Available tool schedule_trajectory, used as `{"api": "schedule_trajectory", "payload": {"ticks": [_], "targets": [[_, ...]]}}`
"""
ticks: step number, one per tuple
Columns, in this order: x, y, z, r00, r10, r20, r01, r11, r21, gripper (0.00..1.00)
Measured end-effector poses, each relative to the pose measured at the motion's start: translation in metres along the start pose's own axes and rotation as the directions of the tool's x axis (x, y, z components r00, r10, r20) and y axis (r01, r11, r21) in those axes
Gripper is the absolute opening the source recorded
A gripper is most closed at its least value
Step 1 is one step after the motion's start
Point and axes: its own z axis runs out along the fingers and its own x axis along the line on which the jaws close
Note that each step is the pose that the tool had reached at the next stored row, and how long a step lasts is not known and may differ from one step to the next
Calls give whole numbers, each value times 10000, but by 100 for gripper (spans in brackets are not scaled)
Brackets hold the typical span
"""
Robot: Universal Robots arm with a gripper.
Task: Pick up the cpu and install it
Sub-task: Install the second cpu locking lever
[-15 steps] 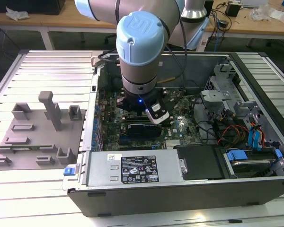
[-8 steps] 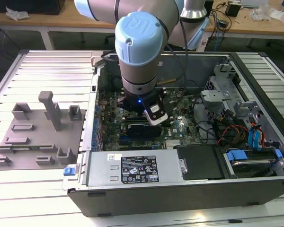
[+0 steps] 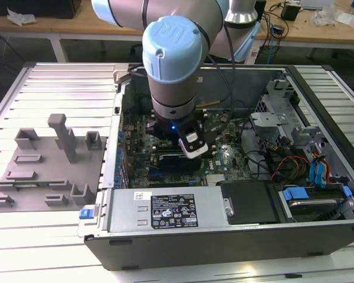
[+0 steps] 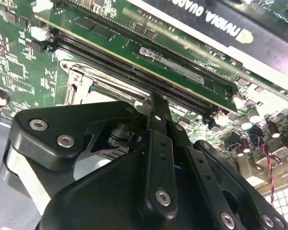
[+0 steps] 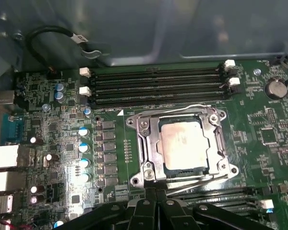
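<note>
1. Even, bright ambient light is recorded in the exterior view; the ribbed tabletop (image 3: 59,88) is rendered pale, nearly washed out.
2. The interior of the computer case (image 3: 224,230) is seen darker, shaded beneath the arm (image 3: 174,65).
3. A small blue-white point of light is noted under the arm's wrist.
4. In the first wrist view, a soft whitish glare is observed on the cpu (image 5: 182,145) and on the capacitors (image 5: 83,146) beside it.
5. The upper case wall in that view is hazy and unfocused.
6. In the second wrist view, the gripper (image 4: 153,143) body is fairly sharp at close range; the motherboard (image 4: 24,72) stays sharp.
</note>
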Motion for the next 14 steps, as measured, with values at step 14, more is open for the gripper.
{"api": "schedule_trajectory", "payload": {"ticks": [14], "targets": [[88,-5,38,9998,168,55,-168,9999,-20,11]]}}
